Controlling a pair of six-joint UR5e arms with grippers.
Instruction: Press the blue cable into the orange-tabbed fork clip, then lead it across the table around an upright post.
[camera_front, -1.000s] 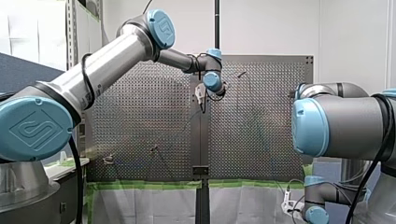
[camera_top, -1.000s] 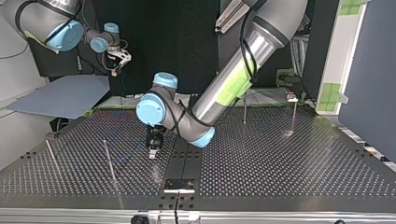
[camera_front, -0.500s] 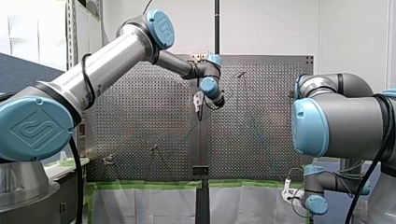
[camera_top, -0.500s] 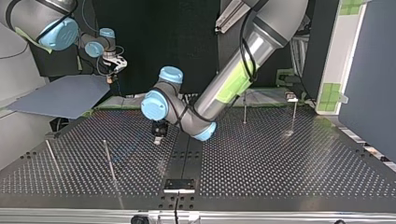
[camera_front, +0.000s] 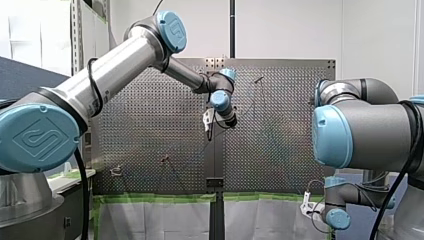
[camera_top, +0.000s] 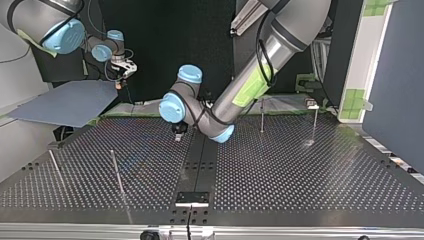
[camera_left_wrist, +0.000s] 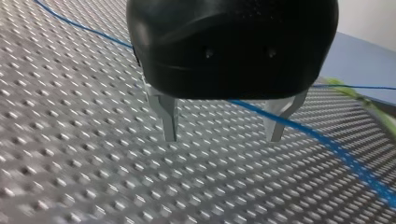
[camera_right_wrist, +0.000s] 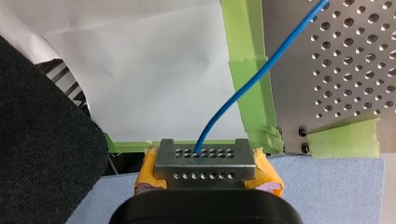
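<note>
The blue cable lies across the perforated table, passing under my left gripper. That gripper is black with metal fingers, open and empty, hovering just over the plate. In the top view it hangs near the table's middle at the back. My right gripper, with yellow pads, is shut on a metal block at the cable's end off the table's corner. It also shows at the top view's upper left and the front view's lower right. I cannot make out an orange-tabbed clip.
Thin upright posts stand on the table: two at the top view's left, two at its back right. Green tape edges the plate. A blue-grey board lies off the table's corner.
My left gripper has travelled from the top view's near-left area toward the table's back and right, staying open. My right gripper shifted slightly early on, then held still.
</note>
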